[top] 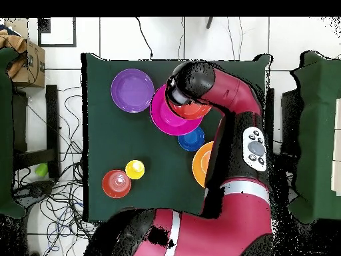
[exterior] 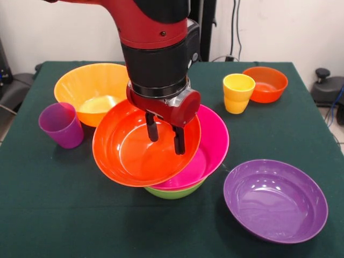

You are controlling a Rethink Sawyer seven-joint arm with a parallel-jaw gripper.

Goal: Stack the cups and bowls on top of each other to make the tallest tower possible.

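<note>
A red-orange bowl (exterior: 137, 148) lies tilted toward the front on a pink bowl (exterior: 212, 145), which rests in a lime green bowl (exterior: 172, 192); together they form the tower. My gripper (exterior: 165, 134) hangs inside the red-orange bowl, open, both dark fingers (exterior: 152, 128) apart over its inner wall and shut on nothing. A purple cup (exterior: 62, 125) stands upright left of the stack and a yellow cup (exterior: 237, 93) at the back right. From overhead, the arm covers the gripper, and the pink bowl (top: 166, 115) shows beside the wrist.
A large orange bowl (exterior: 88, 88) sits behind the stack on the left, a small red-orange bowl (exterior: 267, 83) beside the yellow cup, and a purple bowl (exterior: 275, 200) at the front right. Overhead, a small blue bowl (top: 191, 139) lies between the pink and orange bowls.
</note>
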